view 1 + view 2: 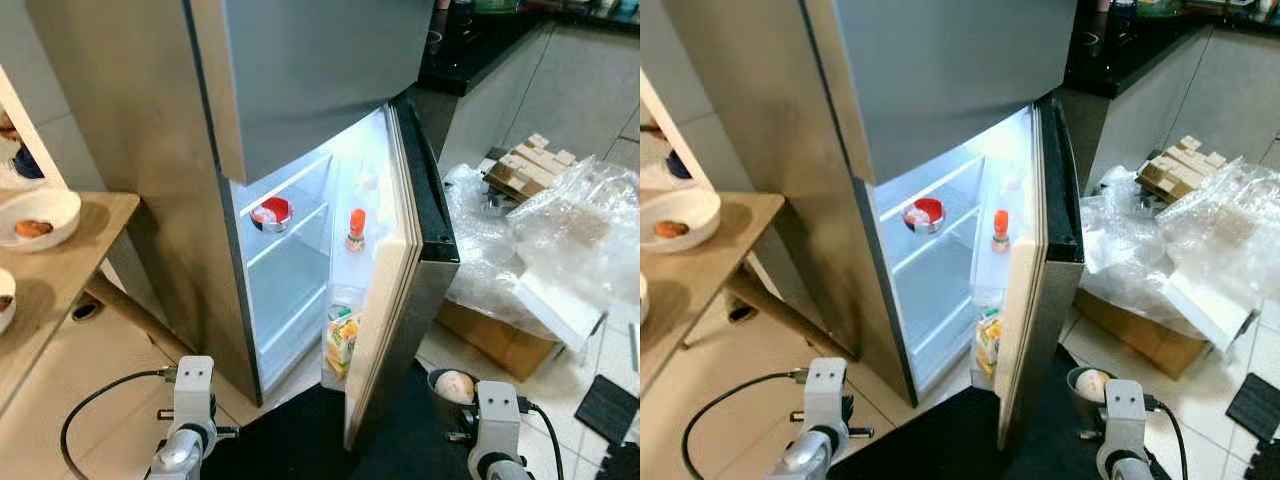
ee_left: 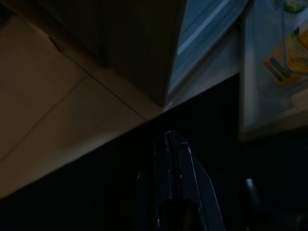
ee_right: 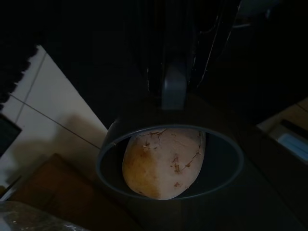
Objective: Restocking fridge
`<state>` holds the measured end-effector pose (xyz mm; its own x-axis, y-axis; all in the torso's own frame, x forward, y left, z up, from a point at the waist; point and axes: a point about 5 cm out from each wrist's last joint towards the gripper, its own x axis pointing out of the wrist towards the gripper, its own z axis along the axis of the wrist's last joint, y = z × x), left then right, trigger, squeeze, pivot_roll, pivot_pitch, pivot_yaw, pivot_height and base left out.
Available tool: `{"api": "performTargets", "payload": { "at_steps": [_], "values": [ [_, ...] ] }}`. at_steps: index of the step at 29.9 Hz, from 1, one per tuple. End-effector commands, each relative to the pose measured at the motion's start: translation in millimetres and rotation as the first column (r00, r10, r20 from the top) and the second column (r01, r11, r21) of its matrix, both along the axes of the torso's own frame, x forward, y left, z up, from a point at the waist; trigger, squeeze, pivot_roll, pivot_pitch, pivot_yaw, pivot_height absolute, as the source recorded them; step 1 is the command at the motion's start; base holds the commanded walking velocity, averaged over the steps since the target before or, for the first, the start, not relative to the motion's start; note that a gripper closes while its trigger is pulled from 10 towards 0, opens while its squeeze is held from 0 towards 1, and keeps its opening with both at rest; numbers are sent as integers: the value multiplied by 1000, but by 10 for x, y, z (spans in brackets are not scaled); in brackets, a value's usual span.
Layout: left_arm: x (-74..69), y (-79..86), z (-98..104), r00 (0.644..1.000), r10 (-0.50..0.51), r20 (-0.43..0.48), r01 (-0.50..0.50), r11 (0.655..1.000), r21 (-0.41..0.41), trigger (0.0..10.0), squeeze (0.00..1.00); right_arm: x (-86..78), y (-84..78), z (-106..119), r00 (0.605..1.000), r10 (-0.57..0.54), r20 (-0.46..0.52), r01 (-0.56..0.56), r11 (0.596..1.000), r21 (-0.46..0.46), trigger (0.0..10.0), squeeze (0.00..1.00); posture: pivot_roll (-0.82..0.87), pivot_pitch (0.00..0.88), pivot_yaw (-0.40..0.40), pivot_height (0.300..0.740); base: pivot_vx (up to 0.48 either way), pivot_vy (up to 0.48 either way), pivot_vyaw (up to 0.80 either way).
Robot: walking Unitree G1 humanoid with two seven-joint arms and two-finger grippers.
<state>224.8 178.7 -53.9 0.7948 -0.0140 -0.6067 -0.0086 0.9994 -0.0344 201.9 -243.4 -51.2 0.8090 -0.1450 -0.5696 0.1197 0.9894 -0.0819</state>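
White bowl (image 1: 38, 218) with food near wooden table's (image 1: 70, 270) far edge. Crumpled plastic sheeting (image 1: 560, 235) over cardboard box (image 1: 495, 338) on tiled floor (image 1: 100, 370). Stacked wood blocks (image 1: 530, 165) behind. Black countertop (image 1: 480, 45) beyond.

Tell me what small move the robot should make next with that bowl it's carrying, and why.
Probably lift the right gripper and its dark bowl, holding a bun, toward the lit fridge. The fridge door is ajar, the shelf below the red-lidded container looks free, and the bowl hangs low by the door's outer side.
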Motion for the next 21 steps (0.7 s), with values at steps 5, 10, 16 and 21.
{"api": "performTargets", "payload": {
  "at_steps": [5,10,16,21],
  "values": [
    [-53,-47,-33,1000,-8,-6,7,1000,-20,10000,0,90,48,33,1000,27,8,-27,1000,5,10000,0,-153,75,-49,736,-419,0,0],
    [-53,-59,-36,1000,-24,-11,24,1000,-11,10000,0,120,85,39,999,30,12,-30,1000,10,10000,0,-142,83,-35,736,-419,0,0],
    [-60,-54,-45,999,-32,-23,32,999,-1,10000,0,91,107,15,1000,24,5,-24,1000,16,10000,0,-140,88,-29,736,-65,0,0],
    [-82,-55,-60,999,-26,-33,26,1000,-11,10000,0,58,119,-7,1000,21,-2,-21,1000,20,10000,0,-143,95,-25,736,0,0,0]
  ]
}}
